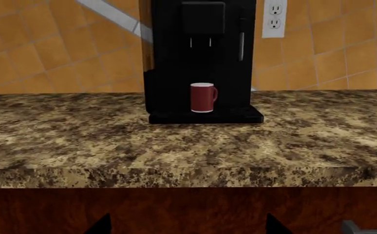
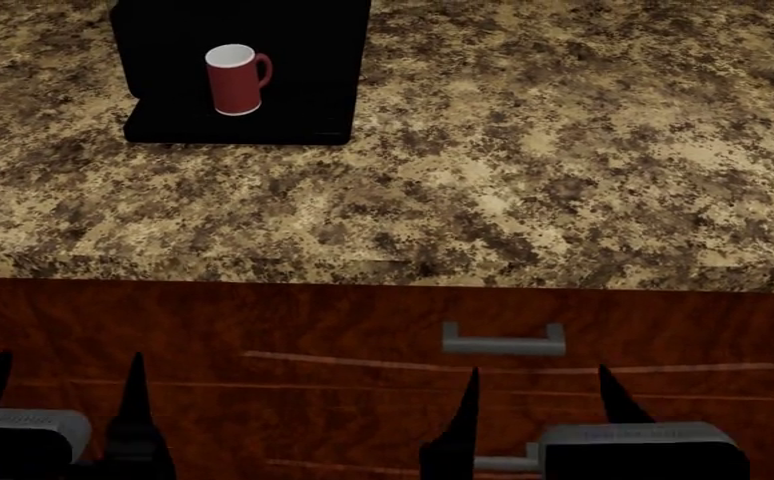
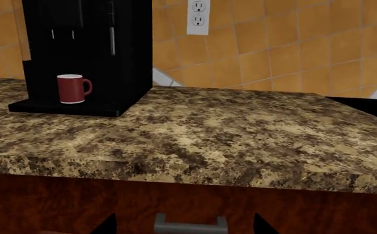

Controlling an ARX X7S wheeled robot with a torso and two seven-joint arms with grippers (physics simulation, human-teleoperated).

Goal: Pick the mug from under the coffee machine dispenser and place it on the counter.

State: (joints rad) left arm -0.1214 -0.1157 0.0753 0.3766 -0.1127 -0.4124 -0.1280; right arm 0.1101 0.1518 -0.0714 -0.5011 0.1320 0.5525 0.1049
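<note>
The dark red mug [image 1: 203,97] with a white rim stands upright on the drip tray [image 1: 206,117] of the black coffee machine, under the dispenser head [image 1: 203,19]. It also shows in the head view [image 2: 235,80] and the right wrist view [image 3: 73,88]. The speckled granite counter [image 2: 494,170] spreads in front of and beside the machine. My left gripper [image 2: 60,385] and right gripper [image 2: 537,390] are both open and empty. They hang low in front of the wooden drawer front, well short of the counter edge and far from the mug.
A reddish-brown drawer front [image 2: 360,350] with a grey handle [image 2: 503,340] lies below the counter edge, between my right gripper's fingertips in the right wrist view. A white wall outlet [image 1: 274,17] sits on the orange tiled wall behind the machine.
</note>
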